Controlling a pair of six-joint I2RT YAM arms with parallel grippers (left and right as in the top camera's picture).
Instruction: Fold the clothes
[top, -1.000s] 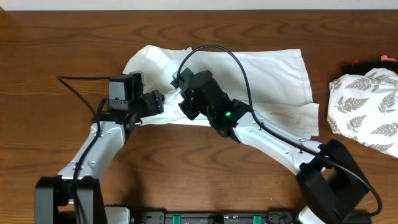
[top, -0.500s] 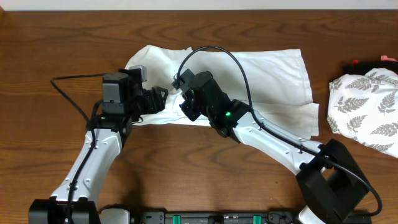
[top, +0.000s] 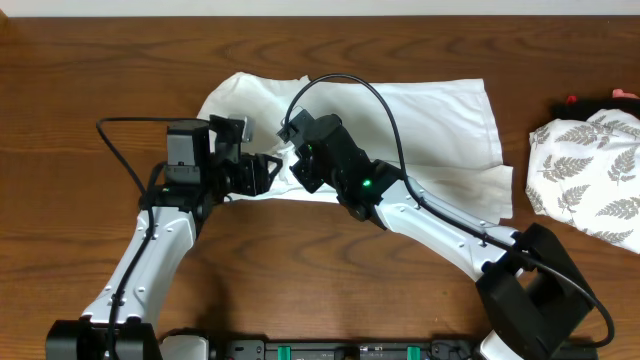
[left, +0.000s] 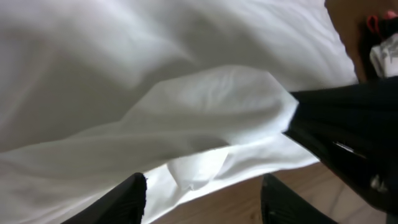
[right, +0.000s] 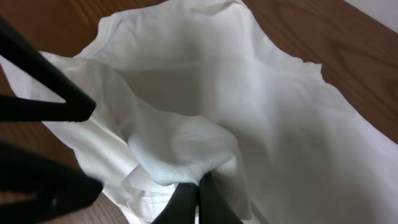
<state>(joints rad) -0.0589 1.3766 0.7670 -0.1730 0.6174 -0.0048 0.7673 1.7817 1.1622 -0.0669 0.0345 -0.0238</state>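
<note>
The clothes, a white T-shirt (top: 420, 130), lie spread across the table's far middle, bunched at the left end. My right gripper (top: 298, 168) is shut on a raised fold of the shirt (right: 180, 152) near its lower left edge, the fingers (right: 186, 202) pressed together under the cloth. My left gripper (top: 264, 172) stands open just left of it. Its fingertips (left: 132, 198) straddle the shirt's hem (left: 193, 174) and bare wood without pinching anything. The chest graphic is hidden.
A folded white cloth with a grey fern print (top: 590, 175) lies at the right table edge, with a small red and black object (top: 575, 102) behind it. In the left wrist view the right arm's black finger (left: 348, 140) crosses close on the right.
My left gripper has slid right to the shirt's lower left edge, close to the right gripper, and its jaws have narrowed a little. The right arm has kept still with its fold.
</note>
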